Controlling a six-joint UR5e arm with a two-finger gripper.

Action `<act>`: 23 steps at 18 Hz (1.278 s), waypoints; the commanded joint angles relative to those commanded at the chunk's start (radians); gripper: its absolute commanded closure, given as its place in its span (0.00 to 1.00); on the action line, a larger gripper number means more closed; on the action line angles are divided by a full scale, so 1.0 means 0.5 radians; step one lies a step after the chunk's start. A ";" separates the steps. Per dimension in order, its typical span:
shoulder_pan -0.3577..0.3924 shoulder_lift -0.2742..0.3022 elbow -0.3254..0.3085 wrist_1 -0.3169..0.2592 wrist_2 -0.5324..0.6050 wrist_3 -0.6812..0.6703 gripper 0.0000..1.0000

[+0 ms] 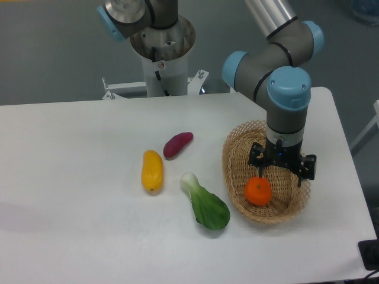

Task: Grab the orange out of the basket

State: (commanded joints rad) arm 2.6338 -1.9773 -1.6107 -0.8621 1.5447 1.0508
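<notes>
Fingers [261, 170] spread apart, gripper [279, 171] empty, hanging over the basket [237, 142] near the table's right edge; orange [258, 191] inside, just below.

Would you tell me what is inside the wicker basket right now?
The orange lies in the basket, toward its near end. The gripper hangs over the basket just behind the fruit and hides part of the basket floor, so anything beneath it cannot be seen.

Bright, even overhead light; the white tabletop [89, 236] shows mild glare and only soft, short shadows. The picture is slightly soft throughout.
</notes>
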 joint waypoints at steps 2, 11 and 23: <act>0.000 0.006 -0.015 0.009 -0.003 0.006 0.00; 0.018 -0.009 -0.021 0.009 -0.009 -0.024 0.00; 0.015 -0.046 -0.034 0.025 -0.018 -0.074 0.00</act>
State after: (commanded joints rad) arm 2.6415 -2.0003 -1.6275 -0.8498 1.5355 1.0140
